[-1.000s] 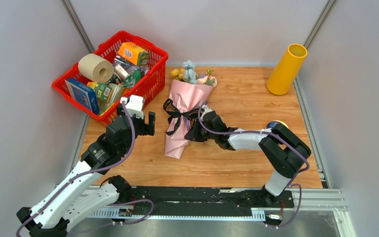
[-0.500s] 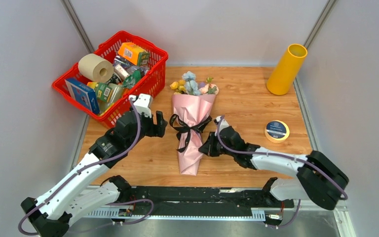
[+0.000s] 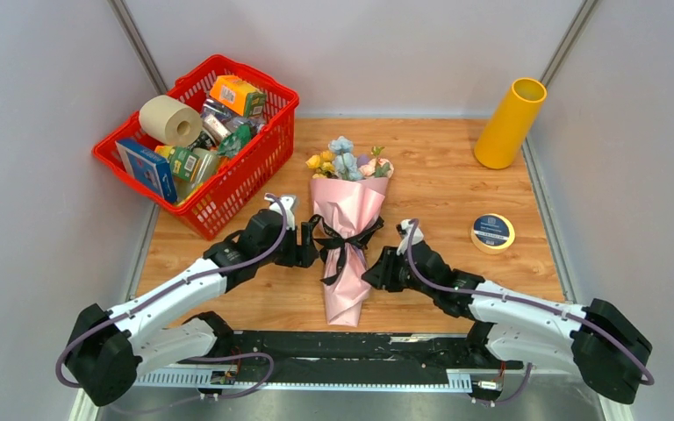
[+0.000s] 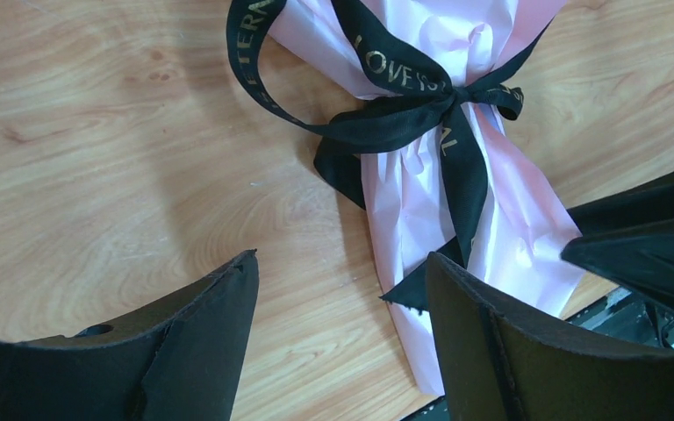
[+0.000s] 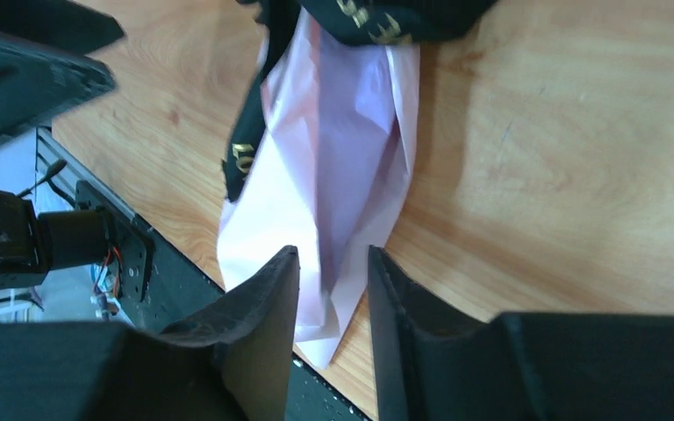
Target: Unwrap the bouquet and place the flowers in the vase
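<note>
Plainly nothing is done yet. On the table (image 3: 439,184) the bouquet (image 3: 344,200) lies fully wrapped, and the vase (image 3: 509,123) stands well apart, to the bouquet's far right. The left gripper (image 3: 309,247), just left of the bouquet, gapes wide and empty. The right gripper (image 3: 376,277), just right of it, is barely parted and grips nothing visible. The ribbon bow (image 4: 421,105) is not yet untied. The paper hides the flowers' (image 3: 347,162) stems.

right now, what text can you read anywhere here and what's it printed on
"LOVE": gold letters on the black ribbon, following letters unclear.
"TERA": partial, on the same ribbon's loop.
Tape ring label: too small to read.
Boxes in the red basket: too small to read.
</note>
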